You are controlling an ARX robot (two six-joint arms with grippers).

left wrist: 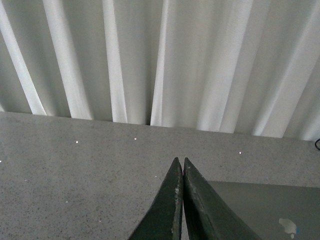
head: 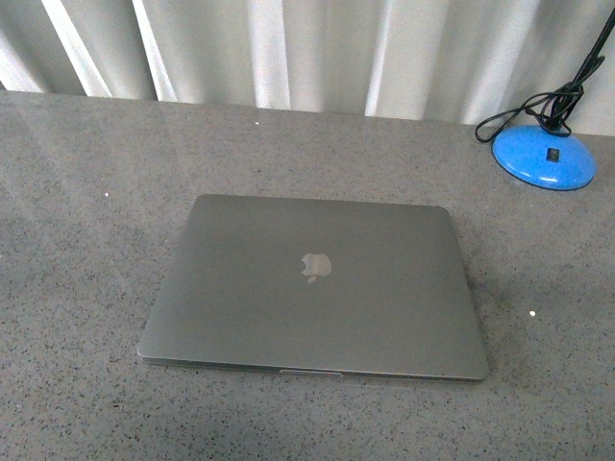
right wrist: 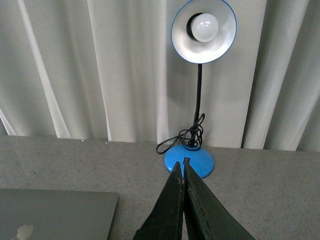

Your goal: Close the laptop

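The space-grey laptop (head: 312, 288) lies flat on the grey table with its lid down and the apple logo facing up. Neither arm shows in the front view. My left gripper (left wrist: 180, 161) is shut and empty, held above the table beside the laptop's far left corner (left wrist: 265, 210). My right gripper (right wrist: 183, 162) is shut and empty, above the table to the right of the laptop (right wrist: 55, 215), apart from it.
A blue desk lamp stands at the table's back right, its base (head: 544, 158) with a black cable; its white bulb and shade (right wrist: 204, 30) show in the right wrist view. White curtains (head: 307, 48) hang behind the grey speckled table (head: 86, 192).
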